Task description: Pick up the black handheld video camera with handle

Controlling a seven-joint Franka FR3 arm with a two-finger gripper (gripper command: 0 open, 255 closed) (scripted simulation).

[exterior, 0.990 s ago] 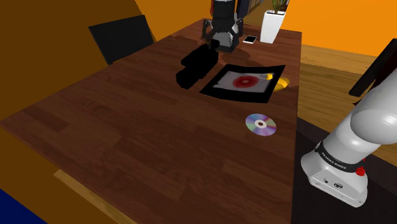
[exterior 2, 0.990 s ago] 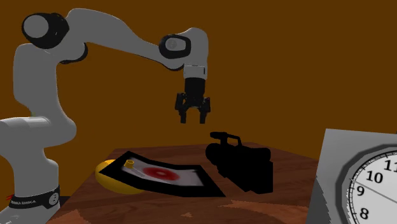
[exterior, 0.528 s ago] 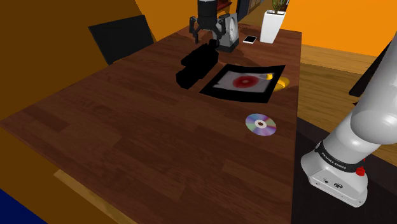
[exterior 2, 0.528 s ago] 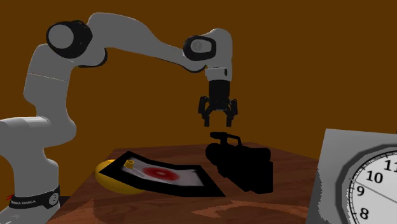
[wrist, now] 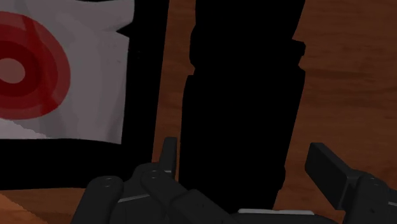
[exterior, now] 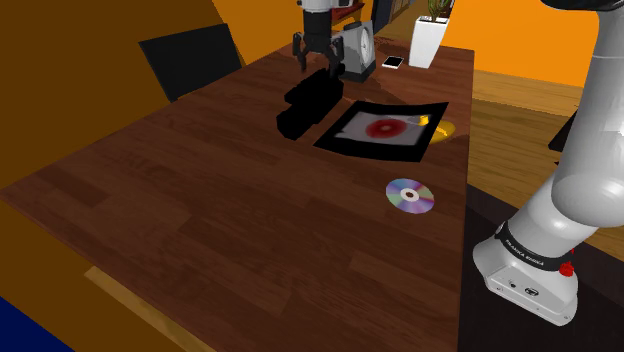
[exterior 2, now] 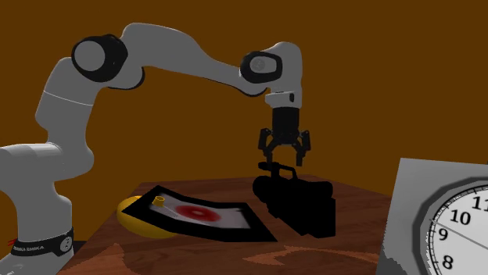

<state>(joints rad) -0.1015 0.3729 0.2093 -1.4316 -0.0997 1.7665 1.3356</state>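
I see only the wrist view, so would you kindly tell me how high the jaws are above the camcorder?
Observer: In the second exterior view they hang open just over the handle end of the camcorder; I see no contact.
Operator: Thank you; is anything standing close by?
Observer: Yes, in the shoulder view a clock stands just beyond the camcorder's far end.
Operator: What else is on the table?
Observer: A disc lies toward the shoulder view's lower right.

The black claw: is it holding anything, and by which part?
Nothing yet. The gripper is open above the video camera, its fingers apart on either side.
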